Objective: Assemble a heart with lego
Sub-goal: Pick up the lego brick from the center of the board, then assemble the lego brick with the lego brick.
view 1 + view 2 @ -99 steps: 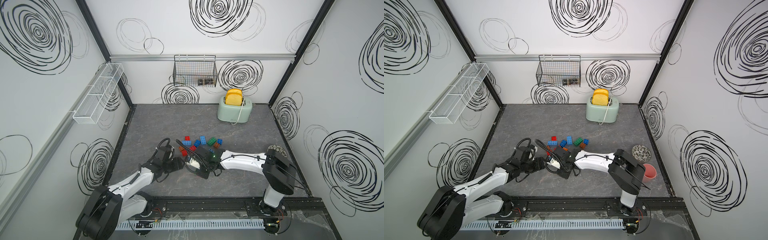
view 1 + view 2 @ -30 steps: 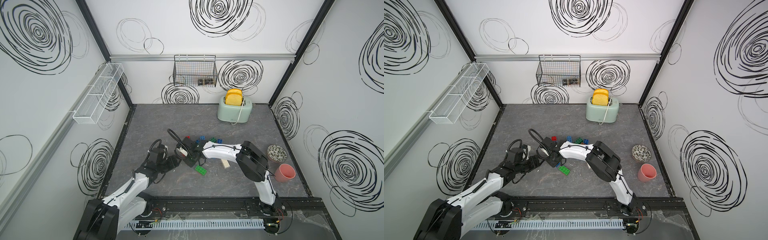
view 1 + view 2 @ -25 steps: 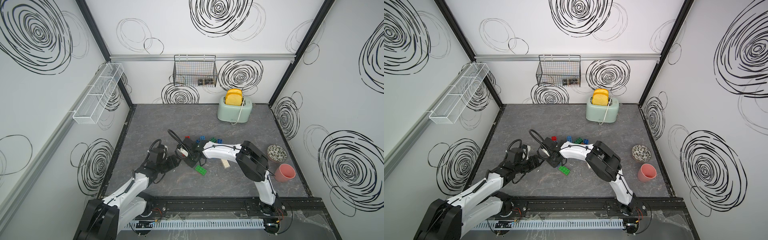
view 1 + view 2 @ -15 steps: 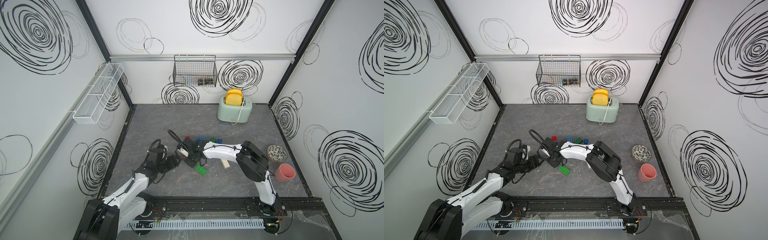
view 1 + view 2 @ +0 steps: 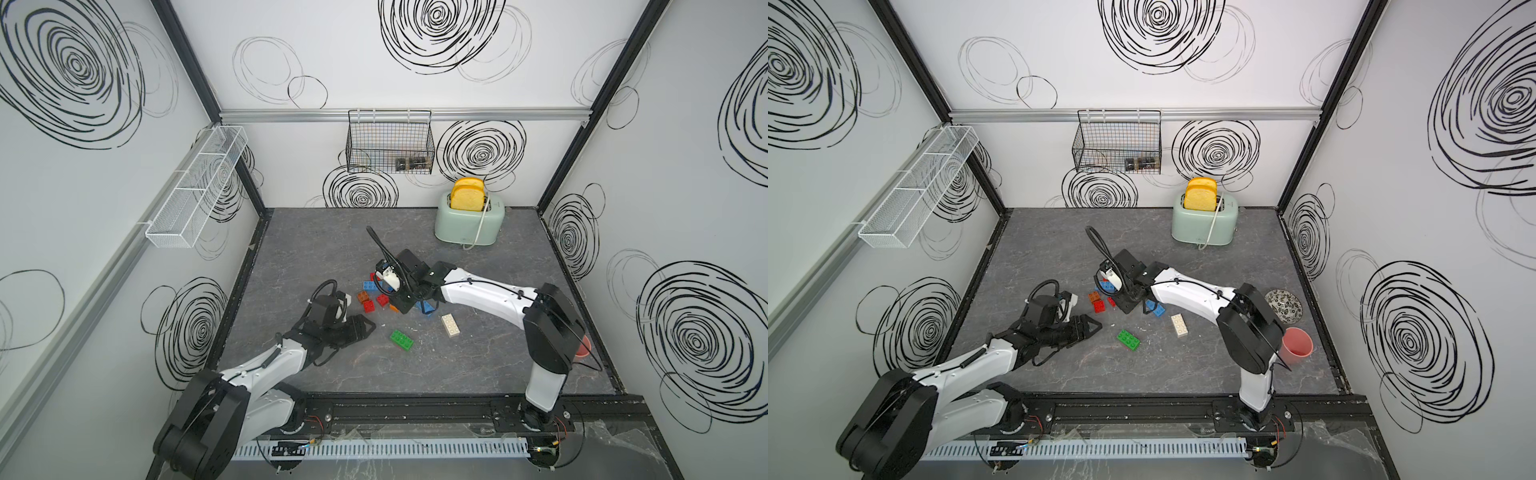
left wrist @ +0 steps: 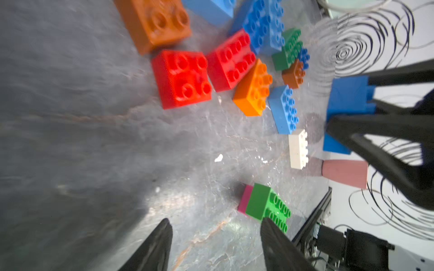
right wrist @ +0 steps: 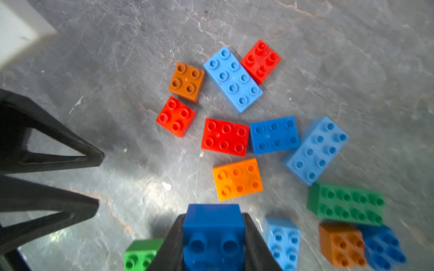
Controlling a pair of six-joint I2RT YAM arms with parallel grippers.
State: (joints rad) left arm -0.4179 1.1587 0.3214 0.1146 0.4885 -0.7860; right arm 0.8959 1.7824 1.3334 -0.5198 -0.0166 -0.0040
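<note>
Two pincers are at work here, and only one has anything in it. My right pincer [image 7: 213, 217] is clenched on a dark blue brick [image 7: 212, 237], gripping its sides with the studs facing my wrist camera. It hangs out in front of the toaster [image 5: 469, 226], at the edge of the heap [image 5: 376, 295] farthest from it. Whether the brick touches the floor [image 5: 478, 365] I cannot tell. The heap is a loose scatter of red, orange, brown, blue and green bricks, lying studs up. My left pincer [image 6: 215, 221] is released, its fingers spread over bare floor, and it sits farther from the toaster than the heap does. Just beside its tips lies a green brick [image 5: 402, 340] (a pink piece [image 6: 245, 201] is joined to it, seen from my left wrist). A white brick [image 5: 450, 325] lies alone, nearer the toaster than the green one.
</note>
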